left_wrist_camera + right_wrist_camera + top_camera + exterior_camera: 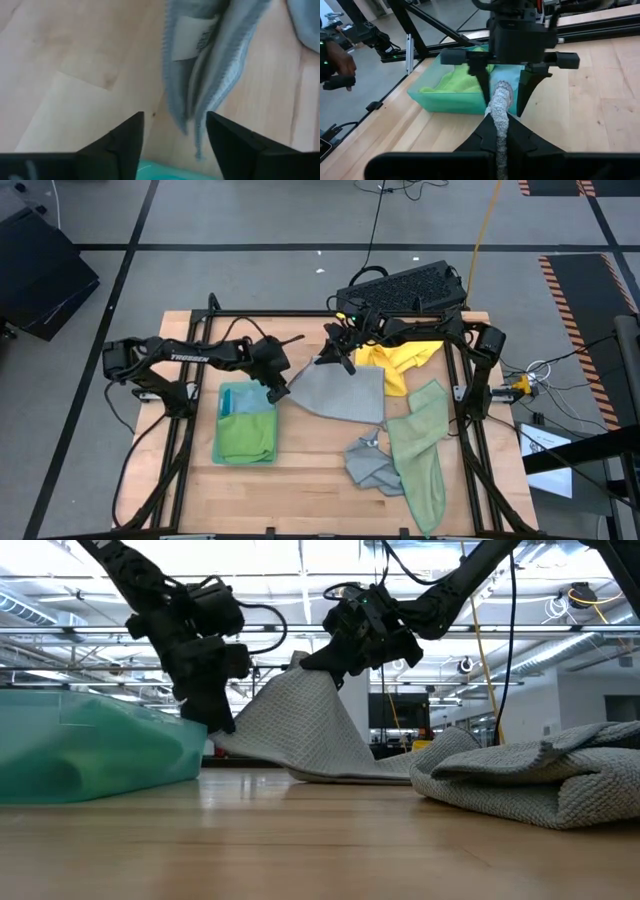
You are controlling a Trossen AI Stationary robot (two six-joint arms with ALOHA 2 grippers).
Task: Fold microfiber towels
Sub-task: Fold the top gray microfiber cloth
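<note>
Nearest the low camera, a crumpled grey towel (530,780) lies in a heap on the table (300,850), with a teal bin (90,745) at the other side. Between them, a second grey towel (310,730) rises in a tent, 1 corner lifted off the wood.

From above, that grey towel (345,392) sits mid-table, between the 2 grippers. Pinched on its far corner is the right gripper (335,358), its fingers together on the cloth; the right wrist view shows the towel edge (498,125) running straight up between its 2 fingers. At the towel's other corner, just beside the bin (246,423), is the left gripper (277,387). Its fingers (125,142) stand apart, with the towel's hem and a white tag (192,37) hanging in the gap; neither finger visibly presses the cloth.

Inside the bin lies a bright green towel (246,436), with a light blue one (240,397) beside it.

On the right side of the table, a yellow towel (398,360) lies crumpled near the far edge. Below it, a sage towel (420,450) stretches toward the near edge. Touching its left side is the crumpled grey towel (368,464).

A keyboard (400,288) sits beyond the table's far edge. In the right wrist view, a person's hand (337,62) shows off to the side of the table.
</note>
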